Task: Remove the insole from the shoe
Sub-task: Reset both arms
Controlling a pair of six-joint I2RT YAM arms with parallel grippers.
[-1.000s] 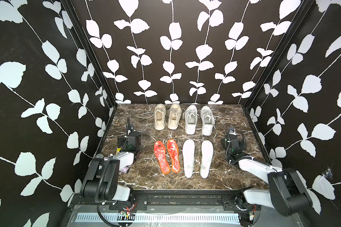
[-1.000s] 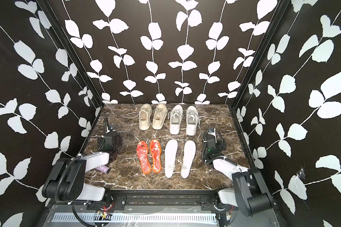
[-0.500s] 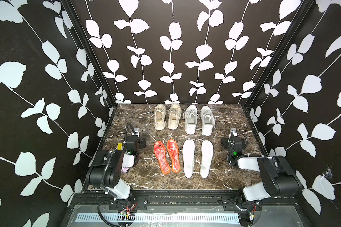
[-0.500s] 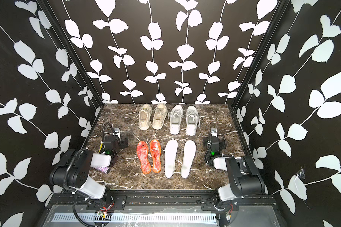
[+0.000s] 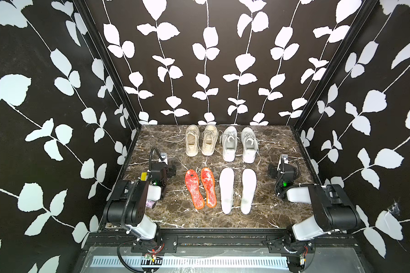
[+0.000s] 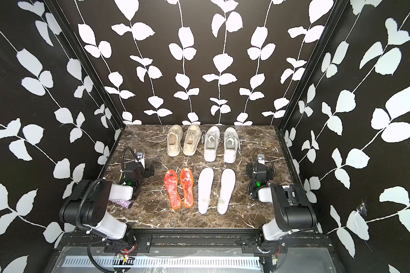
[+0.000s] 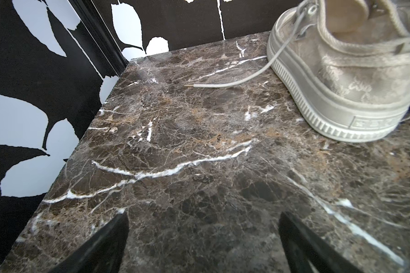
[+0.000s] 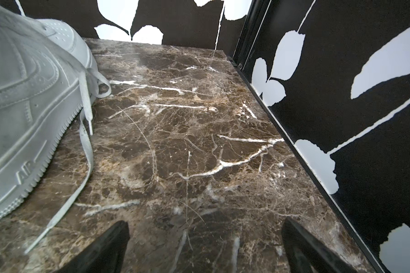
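Left gripper (image 7: 202, 221) is spread wide, black fingertips (image 7: 118, 227) well apart, only brown marble worktop (image 7: 187, 153) between them. In the left wrist view a beige shoe (image 7: 341, 78) sits upper right of frame, heel toward the camera, and its loose lace (image 7: 223, 84) trails onto the worktop. It is apart from the gripper.

Right gripper (image 8: 205, 223) is also spread wide over bare worktop, gripping nothing. In the right wrist view a white shoe (image 8: 21, 94) fills the left edge, its lace (image 8: 85, 146) hanging down to the worktop. The gripper does not touch it.

In both top views the left arm (image 5: 133, 201) is folded low at lower left of the worktop and the right arm (image 5: 322, 203) at lower right. A glittery purple scrap (image 6: 121, 203) lies partly under the left arm.

Between the arms, two orange insoles (image 5: 200, 188) lie flat side by side. Just right of them lie two white insoles (image 5: 237, 190). All four are out on the worktop.

Above them in frame are the beige shoes (image 5: 200, 141), with the white shoes (image 5: 239, 145) just beside them, toes toward the back wall.

Black walls (image 5: 57, 118) with white leaf print enclose three sides.
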